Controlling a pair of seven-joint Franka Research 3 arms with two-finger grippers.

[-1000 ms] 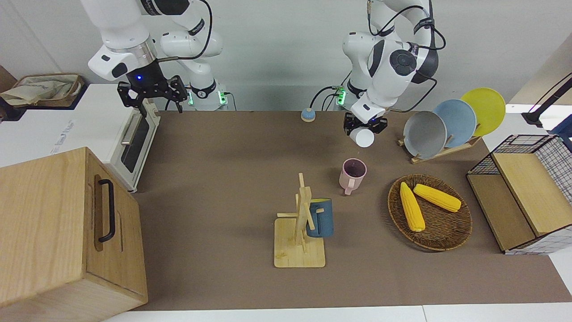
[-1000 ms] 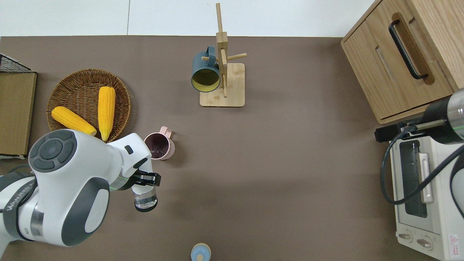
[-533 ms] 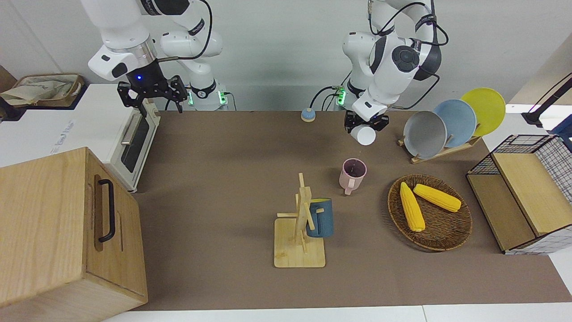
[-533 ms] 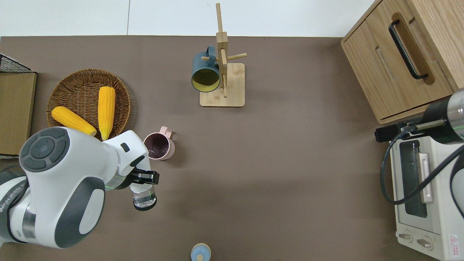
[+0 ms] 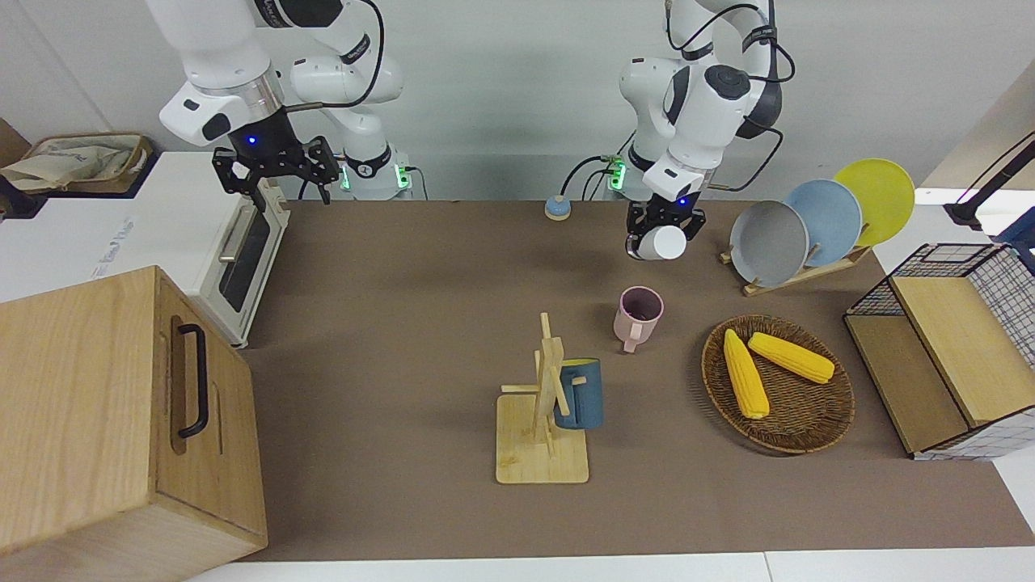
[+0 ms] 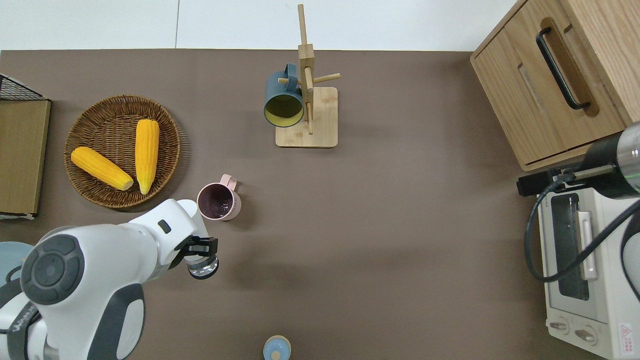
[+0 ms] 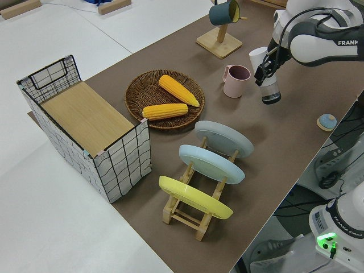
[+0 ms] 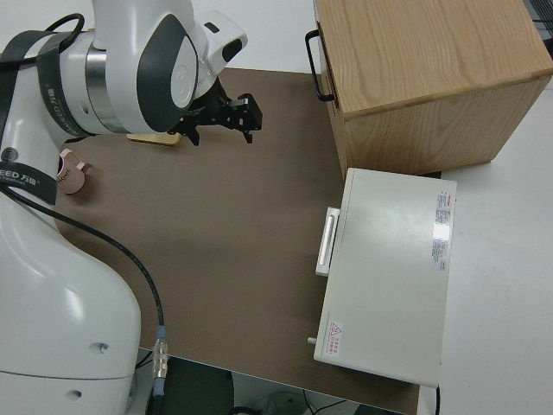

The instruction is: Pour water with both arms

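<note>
My left gripper (image 5: 665,229) is shut on a small clear container (image 6: 202,266) with a white end (image 5: 669,242). It holds the container in the air over the brown mat, close to a pink mug (image 6: 218,201) but not over it. The gripper (image 7: 266,71) and container (image 7: 271,94) also show in the left side view. The pink mug (image 5: 639,314) stands upright with its handle pointing away from the robots, and its inside looks dark. My right gripper (image 5: 275,168) is open and empty, and that arm is parked.
A small blue cap (image 6: 276,348) lies near the robots. A wicker basket (image 6: 165,165) holds two corn cobs. A wooden mug tree (image 6: 312,115) carries a blue mug. A plate rack (image 5: 796,271), a wire crate (image 5: 942,323), a toaster oven (image 6: 575,260) and a wooden cabinet (image 5: 89,404) line the table's ends.
The left arm has turned its gripper a little but barely moved it. The container in its gripper has shifted slightly toward the pink mug and stands more upright. The right arm has not moved.
</note>
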